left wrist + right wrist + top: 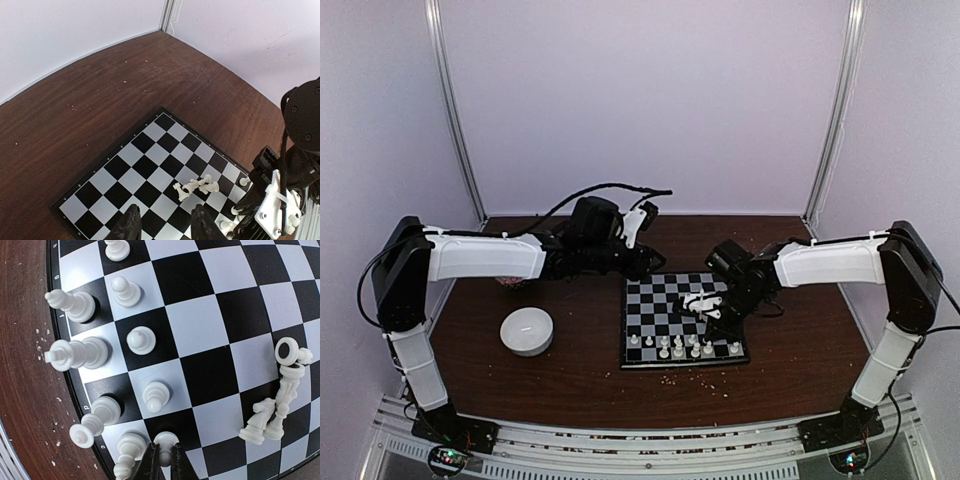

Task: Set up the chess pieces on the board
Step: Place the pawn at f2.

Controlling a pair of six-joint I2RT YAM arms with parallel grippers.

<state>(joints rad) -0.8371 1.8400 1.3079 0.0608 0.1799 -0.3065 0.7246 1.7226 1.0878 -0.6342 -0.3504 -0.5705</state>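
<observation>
Seemingly seating a pawn [165, 439] among the standing pieces [140, 340] on the board [200, 325]'s near rows with the right tool [162, 452] closed at its head and the left tool [165, 214] open, empty, hovering clear.

I see the black-and-grey board [655, 300] lying flat, a bit 3 o'clock of centre. White chess pieces [678, 347] stand in two rows at its 6 o'clock edge, and four lie toppled mid-board.

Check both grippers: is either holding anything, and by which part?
Left gripper: open, empty. Right gripper: shut, tips right at a pawn on the board's edge; whether it truly grips it cannot be told.
</observation>
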